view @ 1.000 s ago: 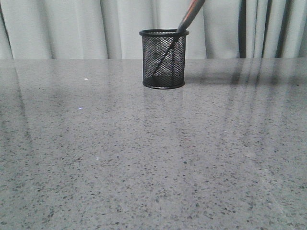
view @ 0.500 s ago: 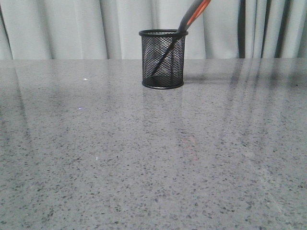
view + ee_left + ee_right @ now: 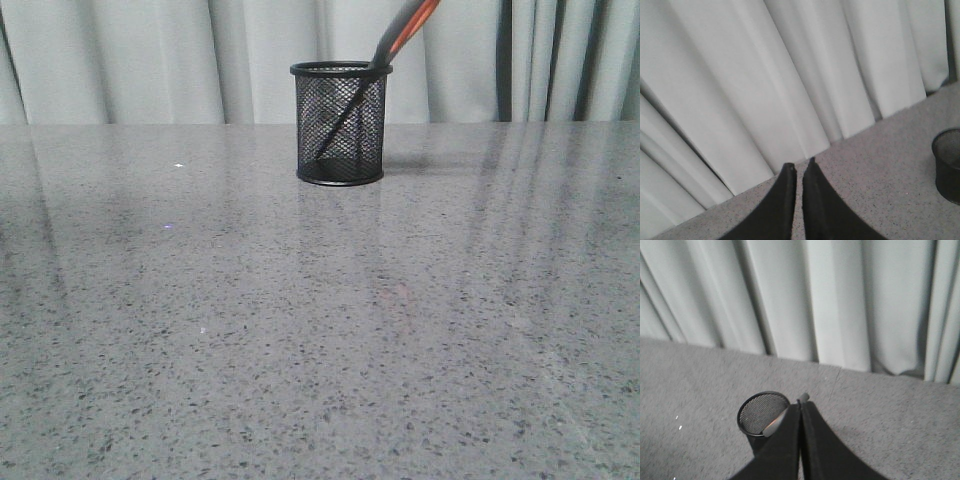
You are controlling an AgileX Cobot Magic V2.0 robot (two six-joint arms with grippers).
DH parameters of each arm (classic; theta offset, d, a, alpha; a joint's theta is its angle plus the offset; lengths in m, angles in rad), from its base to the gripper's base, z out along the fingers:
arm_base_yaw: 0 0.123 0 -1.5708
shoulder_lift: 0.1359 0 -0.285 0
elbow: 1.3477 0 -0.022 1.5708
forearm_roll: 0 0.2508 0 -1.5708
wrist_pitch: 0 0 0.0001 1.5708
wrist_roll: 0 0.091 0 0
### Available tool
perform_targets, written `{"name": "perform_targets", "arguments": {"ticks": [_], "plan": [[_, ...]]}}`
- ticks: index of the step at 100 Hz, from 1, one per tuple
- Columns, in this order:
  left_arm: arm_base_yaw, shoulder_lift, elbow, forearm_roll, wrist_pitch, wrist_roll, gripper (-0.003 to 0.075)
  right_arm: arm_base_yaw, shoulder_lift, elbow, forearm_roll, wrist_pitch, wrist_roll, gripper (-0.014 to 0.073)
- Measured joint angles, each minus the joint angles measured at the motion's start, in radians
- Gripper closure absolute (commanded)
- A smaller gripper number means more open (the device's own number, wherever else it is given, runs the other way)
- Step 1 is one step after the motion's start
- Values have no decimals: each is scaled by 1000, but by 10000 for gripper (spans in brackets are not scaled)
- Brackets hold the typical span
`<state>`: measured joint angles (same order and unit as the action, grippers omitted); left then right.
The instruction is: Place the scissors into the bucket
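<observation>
The black wire-mesh bucket (image 3: 322,120) stands upright at the back middle of the table. The scissors (image 3: 405,28) stand in it, blades down inside the mesh, leaning right on the rim; the grey and orange handles run out of the top of the front view. In the right wrist view the bucket (image 3: 757,415) lies below my right gripper (image 3: 800,404), which is shut, and a grey piece of scissors handle (image 3: 774,426) shows beyond its fingertips. My left gripper (image 3: 800,164) is shut and empty, with the bucket (image 3: 947,162) off to one side. Neither gripper shows in the front view.
The grey speckled table (image 3: 300,330) stretches from the bucket to the front edge. Pale pleated curtains (image 3: 150,60) hang right behind the table's far edge.
Earlier the scissors handle showed grey; it has turned and now shows its orange lining. The bucket has stayed in place. Nothing on the table has moved in the last half second.
</observation>
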<state>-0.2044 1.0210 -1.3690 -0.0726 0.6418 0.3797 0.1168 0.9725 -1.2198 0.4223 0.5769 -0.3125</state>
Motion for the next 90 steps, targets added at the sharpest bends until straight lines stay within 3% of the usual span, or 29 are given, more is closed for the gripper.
{"name": "perform_targets", "arguments": {"ticks": [20, 44, 68, 90], "plan": [[0, -183, 356, -19, -291, -6, 741, 0, -277, 337, 4, -219, -4, 649], [0, -493, 783, -136, -560, -6, 741, 0, -604, 636, 7, -291, -4, 649], [0, -793, 1053, -154, -599, -6, 741, 0, -813, 814, 7, -299, -4, 649], [0, -919, 1125, -154, -603, -6, 741, 0, -840, 870, 7, -299, -4, 649]]}}
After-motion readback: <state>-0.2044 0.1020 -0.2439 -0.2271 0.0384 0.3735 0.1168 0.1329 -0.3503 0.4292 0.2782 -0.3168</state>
